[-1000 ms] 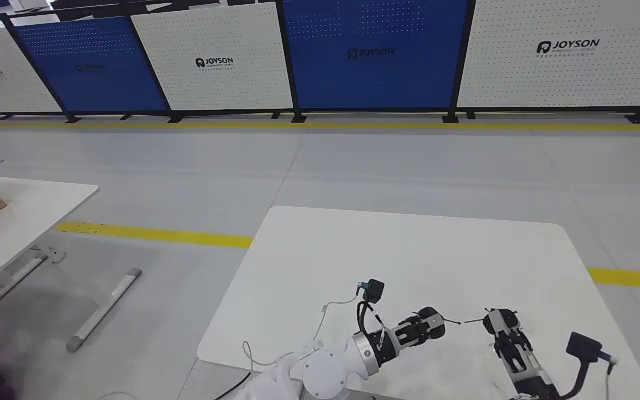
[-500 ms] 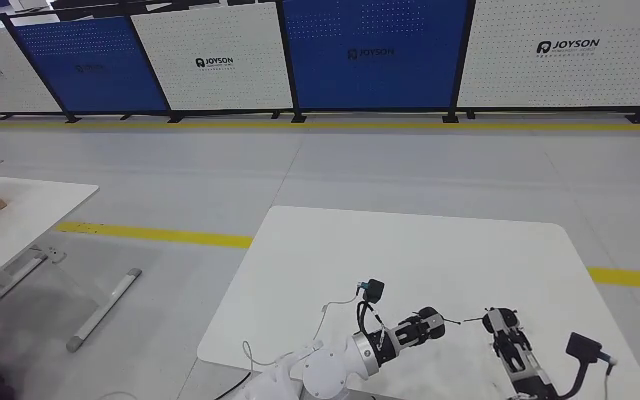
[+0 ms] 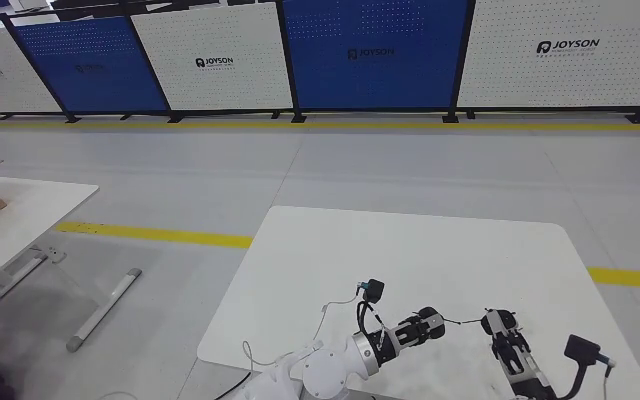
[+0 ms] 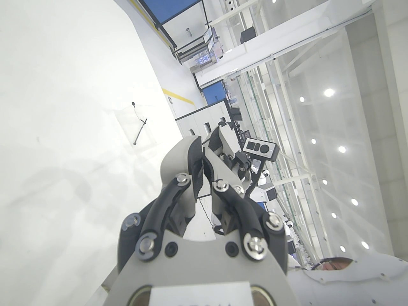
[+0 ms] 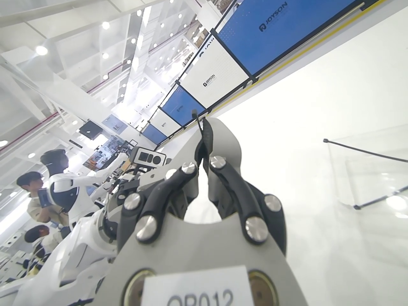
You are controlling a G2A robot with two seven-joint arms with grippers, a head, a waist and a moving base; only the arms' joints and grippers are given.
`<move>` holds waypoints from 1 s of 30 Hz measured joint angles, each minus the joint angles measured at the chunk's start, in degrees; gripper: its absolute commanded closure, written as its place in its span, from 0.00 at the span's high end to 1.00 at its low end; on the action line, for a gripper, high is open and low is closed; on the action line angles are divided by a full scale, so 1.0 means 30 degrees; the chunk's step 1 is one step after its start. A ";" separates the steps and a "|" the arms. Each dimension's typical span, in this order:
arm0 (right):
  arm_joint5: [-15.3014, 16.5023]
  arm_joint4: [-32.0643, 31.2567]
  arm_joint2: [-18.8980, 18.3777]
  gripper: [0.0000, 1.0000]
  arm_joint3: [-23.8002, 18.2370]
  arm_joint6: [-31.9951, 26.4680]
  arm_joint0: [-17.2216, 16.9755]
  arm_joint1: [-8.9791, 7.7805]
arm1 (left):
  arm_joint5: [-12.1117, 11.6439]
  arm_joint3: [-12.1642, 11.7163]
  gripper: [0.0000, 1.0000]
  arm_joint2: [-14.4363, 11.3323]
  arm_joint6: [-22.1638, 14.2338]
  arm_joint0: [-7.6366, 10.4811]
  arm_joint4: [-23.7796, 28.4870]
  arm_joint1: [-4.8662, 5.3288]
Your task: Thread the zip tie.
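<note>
Movement since a second earlier was slight: the right gripper [image 3: 497,321] had edged a touch toward the left gripper [image 3: 432,322], which kept its place, and the two sat near each other over the desk's [image 3: 400,250] near edge. Between them ran the zip tie [image 3: 462,322], a thin black plastic strap with an end reaching out from each gripper toward the other, above the smooth white desk top. In the right wrist view the right gripper [image 5: 204,132] had its grey, rounded fingers pinched tight on the strap, black ribbed pads pressed together, and a short length of the zip tie [image 5: 197,121] stuck out past the tips, ending in a small blocky head. In the left wrist view the left gripper [image 4: 200,152] was likewise clamped narrow, pad against pad, on the strap's other end, with the right gripper [image 4: 224,138] just beyond it. Below them both, a shallow clear tray [image 5: 338,173] with a low rim lay flat on the desk; in it lay two spare zip ties [image 5: 363,151], black and slender, and the same tray [image 4: 124,119] with its ties [image 4: 140,127] appeared in the left wrist view.
</note>
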State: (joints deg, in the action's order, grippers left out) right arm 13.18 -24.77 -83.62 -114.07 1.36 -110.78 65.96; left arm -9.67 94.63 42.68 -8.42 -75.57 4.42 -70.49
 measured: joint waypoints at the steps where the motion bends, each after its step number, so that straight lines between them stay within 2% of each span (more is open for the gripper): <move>1: 0.0000 0.0000 0.0000 0.00 0.0000 -0.0002 0.0000 0.0000 | 0.0000 0.0000 0.00 0.0000 0.0000 0.0000 0.0000 0.0000; 11: -0.0120 -0.0249 0.0144 0.00 -0.0020 -0.0193 0.0189 0.0050 | 0.0000 0.0000 0.00 0.0000 0.0000 0.0000 0.0000 0.0000; 30: 0.0027 -0.0542 -0.0094 0.00 -0.0065 0.0107 -0.0124 0.0194 | 0.0000 0.0000 0.00 0.0000 0.0000 0.0000 0.0000 0.0000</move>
State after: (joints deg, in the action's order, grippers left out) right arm 13.26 -26.40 -83.90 -114.26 1.68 -111.16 66.54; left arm -9.67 94.63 42.68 -8.42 -75.57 4.42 -70.49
